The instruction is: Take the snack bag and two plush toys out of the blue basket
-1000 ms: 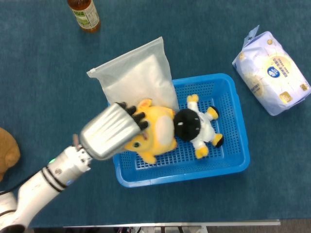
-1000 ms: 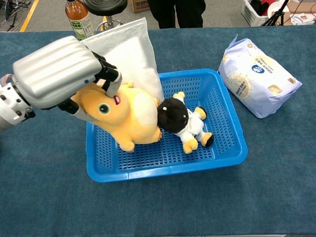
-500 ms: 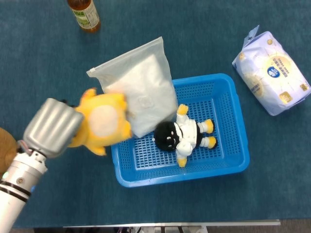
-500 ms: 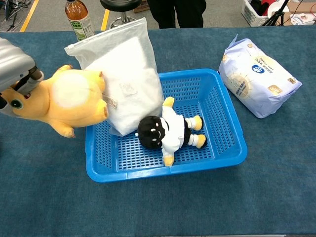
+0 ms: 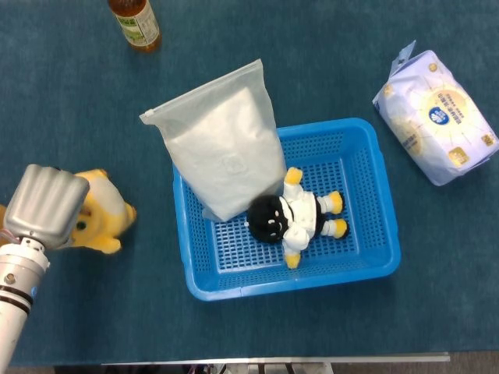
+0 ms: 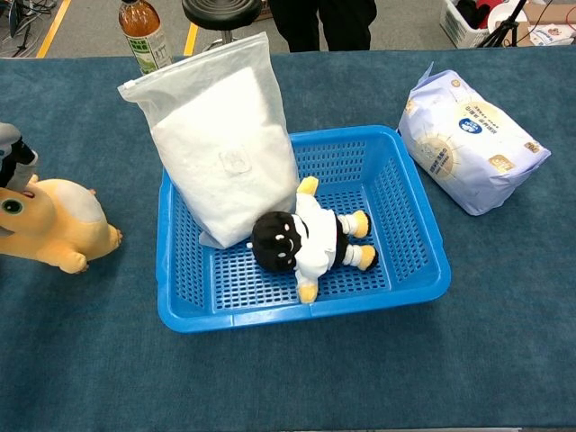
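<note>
The blue basket [image 5: 292, 285] [image 6: 306, 316] sits mid-table. A white zip snack bag [image 5: 222, 152] [image 6: 225, 148] leans in its left end, its top sticking out over the rim. In the basket's middle lies a small plush doll [image 5: 292, 218] [image 6: 301, 241] with a black head, white shirt and yellow limbs. A yellow plush toy [image 5: 105, 222] [image 6: 49, 234] is outside the basket, low over or on the table to its left. My left hand [image 5: 47, 204] [image 6: 11, 155] grips it at the head. My right hand shows in neither view.
A tea bottle [image 5: 136, 23] [image 6: 142, 34] stands at the back left. A white and blue tissue pack [image 5: 440, 117] [image 6: 468, 139] lies right of the basket. A stool [image 6: 220, 9] and a person's legs stand beyond the table's far edge.
My left hand lifted the yellow plush toy out of the basket and carried it left and down to the table. The black-headed doll rolled towards the basket's middle and the bag settled.
</note>
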